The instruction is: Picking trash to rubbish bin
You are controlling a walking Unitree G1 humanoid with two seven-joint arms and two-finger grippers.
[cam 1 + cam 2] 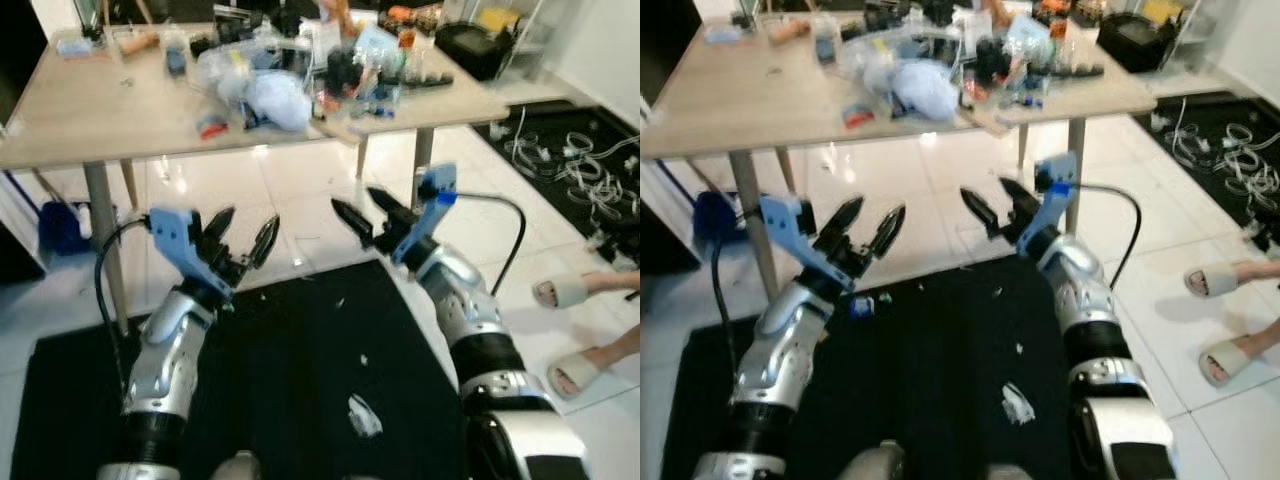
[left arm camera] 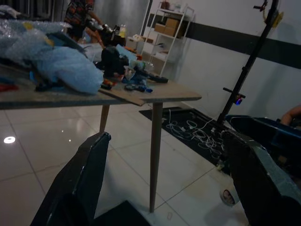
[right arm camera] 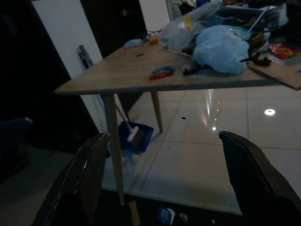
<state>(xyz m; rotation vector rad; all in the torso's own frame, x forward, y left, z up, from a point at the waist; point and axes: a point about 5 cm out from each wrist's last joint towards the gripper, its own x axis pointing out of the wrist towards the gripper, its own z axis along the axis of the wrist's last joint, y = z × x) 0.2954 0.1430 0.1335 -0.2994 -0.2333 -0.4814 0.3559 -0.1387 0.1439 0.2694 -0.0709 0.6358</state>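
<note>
A crumpled white scrap of trash [image 1: 363, 415] lies on the black floor mat [image 1: 300, 360], low between my two arms. Smaller white bits [image 1: 362, 359] are scattered around it. A small blue and white piece [image 1: 862, 306] sits at the mat's far edge, beside my left forearm. My left gripper [image 1: 242, 232] is raised above the mat's far left part, open and holding nothing. My right gripper [image 1: 355, 200] hovers level with it on the right, also open and empty. Both point toward the table ahead.
A wooden table [image 1: 90, 110] heaped with plastic bags [image 1: 275, 98] and clutter stands just ahead, with thin legs [image 1: 100, 215]. A blue dustpan [image 1: 60, 225] leans under its left side. A person's sandalled feet [image 1: 572, 335] are at the right, with cables [image 1: 585, 150] beyond.
</note>
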